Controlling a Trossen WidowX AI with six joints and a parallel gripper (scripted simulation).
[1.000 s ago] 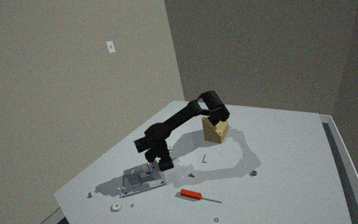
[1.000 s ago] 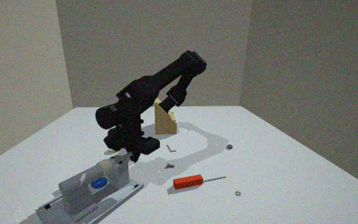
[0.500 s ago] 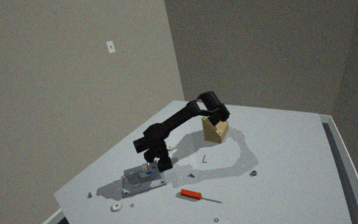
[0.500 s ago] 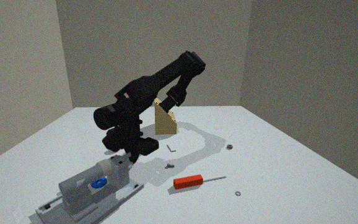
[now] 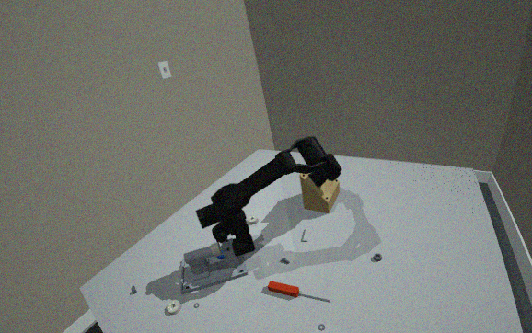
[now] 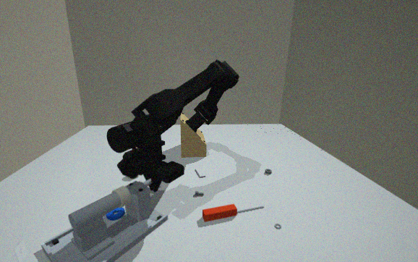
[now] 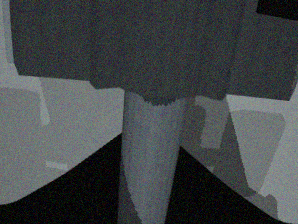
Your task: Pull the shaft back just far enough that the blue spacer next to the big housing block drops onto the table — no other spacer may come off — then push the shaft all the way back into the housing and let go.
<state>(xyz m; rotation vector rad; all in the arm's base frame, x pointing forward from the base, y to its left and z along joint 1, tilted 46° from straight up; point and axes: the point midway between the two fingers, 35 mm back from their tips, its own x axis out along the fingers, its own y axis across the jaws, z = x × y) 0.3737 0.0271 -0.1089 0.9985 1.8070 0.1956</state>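
Observation:
The gripper (image 6: 153, 184) (image 7: 151, 141) is shut on the grey shaft (image 7: 152, 115), which runs between its black fingers in the wrist view. The big grey housing block (image 5: 197, 262) (image 6: 95, 213) stands at the left of the fixture. A beige spacer (image 5: 216, 249) (image 6: 121, 195) sits upright in line with the shaft, between the housing and the smaller grey support (image 6: 133, 206). The blue spacer (image 5: 221, 257) (image 6: 116, 213) lies nearly flat, low beside the housing and below the beige one. What it rests on is unclear. The shaft's far end is hidden.
The fixture base (image 5: 216, 279) has raised edges. A red screwdriver (image 5: 283, 289) (image 6: 220, 212) lies in front of the arm. A wooden block (image 5: 316, 198) (image 6: 193, 142) stands behind. A hex key (image 5: 304, 236), a nut (image 5: 377, 257) and a pale ring (image 5: 173, 307) lie around.

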